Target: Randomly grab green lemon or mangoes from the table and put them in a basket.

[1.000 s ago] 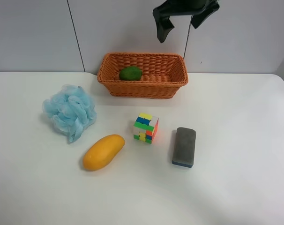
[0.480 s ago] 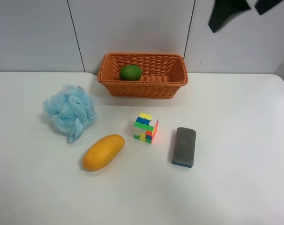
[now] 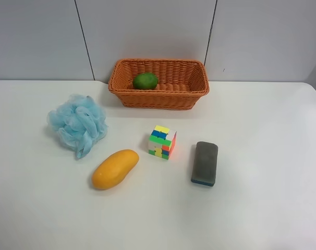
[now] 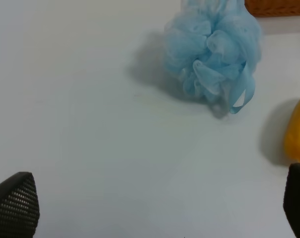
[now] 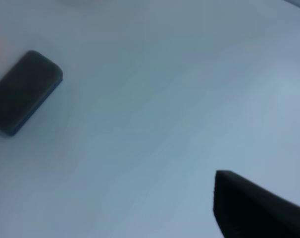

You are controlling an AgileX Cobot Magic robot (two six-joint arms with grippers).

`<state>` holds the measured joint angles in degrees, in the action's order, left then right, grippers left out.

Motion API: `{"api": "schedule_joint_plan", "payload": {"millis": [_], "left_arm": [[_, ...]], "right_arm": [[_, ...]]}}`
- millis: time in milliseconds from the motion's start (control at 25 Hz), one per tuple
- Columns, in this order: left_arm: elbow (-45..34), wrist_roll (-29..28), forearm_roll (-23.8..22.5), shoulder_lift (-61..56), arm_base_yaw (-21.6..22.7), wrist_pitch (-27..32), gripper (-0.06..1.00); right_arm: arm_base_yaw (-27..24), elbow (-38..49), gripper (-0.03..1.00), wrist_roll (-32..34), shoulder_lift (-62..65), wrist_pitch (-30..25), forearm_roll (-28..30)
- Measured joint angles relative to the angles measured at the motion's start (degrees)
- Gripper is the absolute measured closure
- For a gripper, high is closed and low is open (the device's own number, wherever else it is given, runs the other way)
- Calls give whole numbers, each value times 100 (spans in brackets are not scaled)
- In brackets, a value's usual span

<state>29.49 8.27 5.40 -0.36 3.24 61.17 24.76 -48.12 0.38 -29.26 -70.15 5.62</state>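
The green lemon [image 3: 145, 80] lies inside the orange-brown wicker basket [image 3: 159, 98] at the back of the white table [image 3: 262, 208]. The orange-yellow mango [image 3: 115, 169] lies on the table, in front of the basket and to the left. Neither arm shows in the exterior high view. In the left wrist view my left gripper [image 4: 155, 208] is open and empty above bare table, with the mango's end [image 4: 298, 131] and a basket corner [image 4: 276, 6] at the frame's edge. In the right wrist view only one finger [image 5: 259, 208] shows, off to the side, holding nothing.
A light blue bath pouf [image 3: 78, 124] [image 4: 214, 54] lies left of the mango. A multicoloured puzzle cube [image 3: 162, 141] stands mid-table. A dark grey eraser block [image 3: 205, 163] [image 5: 24, 91] lies to the cube's right. A grey panelled wall stands behind the basket.
The dark gripper that hung above the basket's right end rose and moved right, then left the exterior high view. The lemon stayed in the basket.
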Motion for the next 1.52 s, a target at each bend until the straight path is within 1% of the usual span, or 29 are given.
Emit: {"api": "schedule_joint_plan", "payload": {"millis": [80,160,280,400,520,640,1000,1080,1120,1440,1520], "left_arm": [[0,0,0,0,0,0,-5],[0,0,0,0,0,0,-5],[0,0,0,0,0,0,-5],[0,0,0,0,0,0,-5],[0,0,0,0,0,0,-5],[0,0,0,0,0,0,-5],[0,0,0,0,0,0,-5],[0,0,0,0,0,0,-5],[0,0,0,0,0,0,-5],[0,0,0,0,0,0,-5],[0,0,0,0,0,0,-5]], "right_arm": [[0,435,-2,0,720,34,-110],[0,802,-2,0,1352,210,-240],[0,1311,-2,6,2018,482,-430],[0,1731,-2,6,2508,653,-501],[0,2004,-2,11,2675,791,-520],[0,2060,-2,11,2675,896,-520],[0,2057,-2,11,2675,900,-525],[-71,2057,-2,11,2675,900,-525],[-162,2057,-2,11,2675,900,-525],[-1828,2057,-2,11,2901,919,-530],[-2164,2057,-2,11,2942,919,-530]]}}
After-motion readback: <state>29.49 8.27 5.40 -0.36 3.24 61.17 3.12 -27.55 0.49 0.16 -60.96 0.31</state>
